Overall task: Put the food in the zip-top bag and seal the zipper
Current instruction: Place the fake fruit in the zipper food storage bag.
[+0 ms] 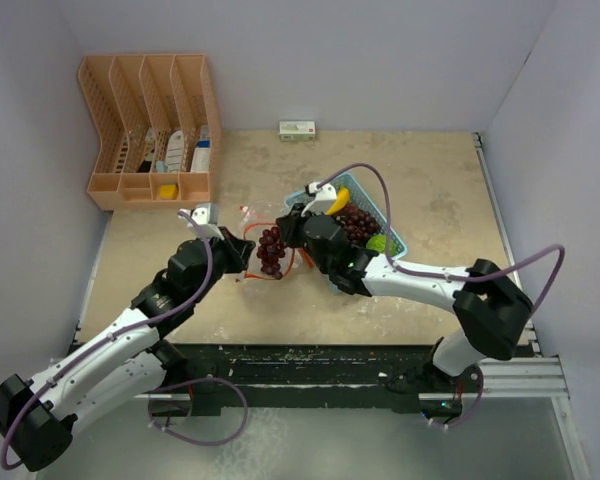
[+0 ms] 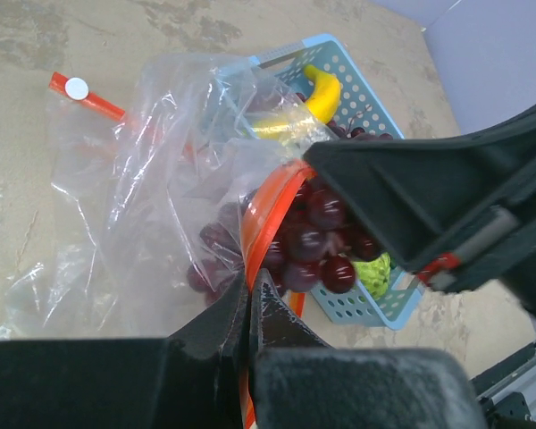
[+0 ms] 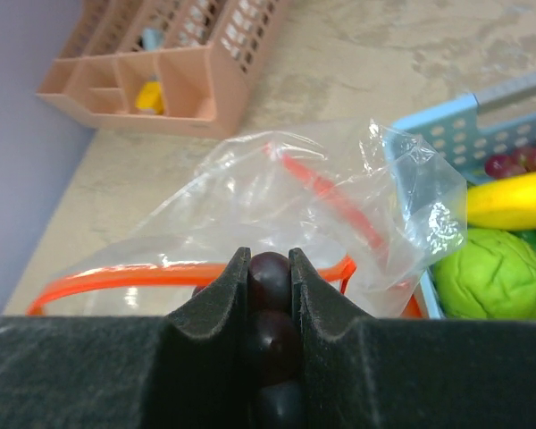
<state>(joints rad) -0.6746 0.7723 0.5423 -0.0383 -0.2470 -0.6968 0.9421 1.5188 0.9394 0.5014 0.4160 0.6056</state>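
Observation:
The clear zip-top bag with its orange zipper rim lies left of the light-blue basket. My left gripper is shut on that rim and holds the mouth up. My right gripper is shut on a dark red-purple grape bunch, which hangs at the bag's mouth. In the basket lie a yellow banana, more grapes and a bumpy lime-green fruit. The long green vegetable is hidden.
A peach desk organizer stands at the back left. A small white-and-green box sits against the back wall. The bag's red-orange tab lies on the table at the zipper's far end.

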